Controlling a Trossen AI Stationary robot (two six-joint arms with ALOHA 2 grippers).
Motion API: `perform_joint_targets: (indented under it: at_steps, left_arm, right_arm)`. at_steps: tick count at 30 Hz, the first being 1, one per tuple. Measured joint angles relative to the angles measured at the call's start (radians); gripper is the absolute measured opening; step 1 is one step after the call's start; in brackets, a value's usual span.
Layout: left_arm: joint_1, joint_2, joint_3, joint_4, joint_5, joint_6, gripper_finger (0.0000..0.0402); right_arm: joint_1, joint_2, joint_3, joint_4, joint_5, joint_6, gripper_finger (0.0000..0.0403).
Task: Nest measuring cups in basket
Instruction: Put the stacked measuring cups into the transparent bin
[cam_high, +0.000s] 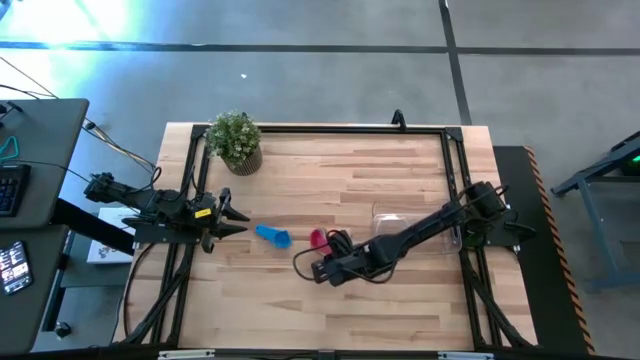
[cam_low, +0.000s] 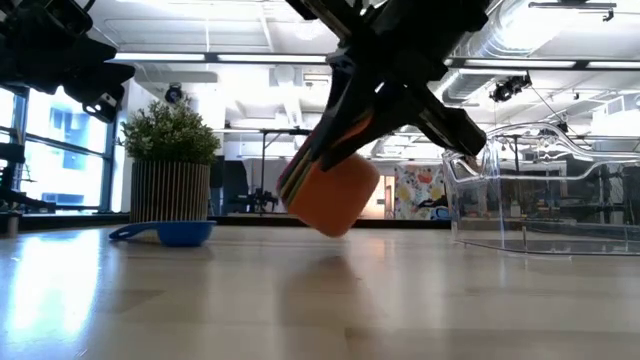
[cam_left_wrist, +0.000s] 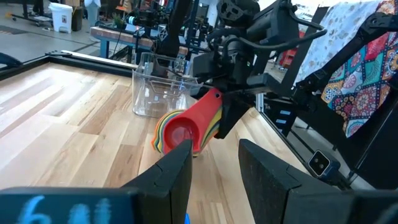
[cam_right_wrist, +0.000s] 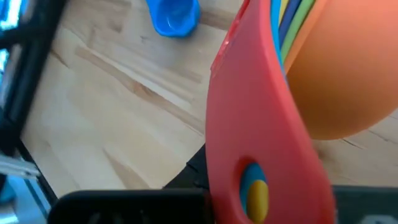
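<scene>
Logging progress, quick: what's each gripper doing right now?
Left gripper: open, empty, near the table's left edge.
Right gripper: shut on the stack of cups, lifted off the table.

Bench near edge is bare wood, open for passage. Obstacles: potted plant (cam_high: 234, 140) at far-left corner, blue measuring cup (cam_high: 272, 235) left of centre, clear basket (cam_high: 415, 228) toward right edge, right arm (cam_high: 420, 236) stretched diagonally over the basket.

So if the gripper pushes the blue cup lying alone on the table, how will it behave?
The blue cup looks small, thin plastic, so probably light and stiff. It would likely slide on the smooth wooden table rather than resist. Its flat handle may make it swivel if pushed off-centre.
</scene>
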Motion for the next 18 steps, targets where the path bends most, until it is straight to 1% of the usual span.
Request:
perform_joint_targets:
  at_steps: [5, 10, 13, 18]
  left_arm:
    - [0.000, 0.000, 0.000, 0.000, 0.000, 0.000, 0.0122]
    - [0.000, 0.000, 0.000, 0.000, 0.000, 0.000, 0.0122]
    - [0.000, 0.000, 0.000, 0.000, 0.000, 0.000, 0.0122]
    - [0.000, 0.000, 0.000, 0.000, 0.000, 0.000, 0.0122]
  right_arm:
    - [0.019, 0.010, 0.000, 0.044, 0.085, 0.056, 0.0007]
    - [0.042, 0.051, -0.001, 0.148, 0.171, 0.103, 0.0007]
    - [0.053, 0.071, -0.002, 0.195, 0.224, 0.111, 0.0007]
    - [0.066, 0.084, -0.002, 0.243, 0.282, 0.116, 0.0007]
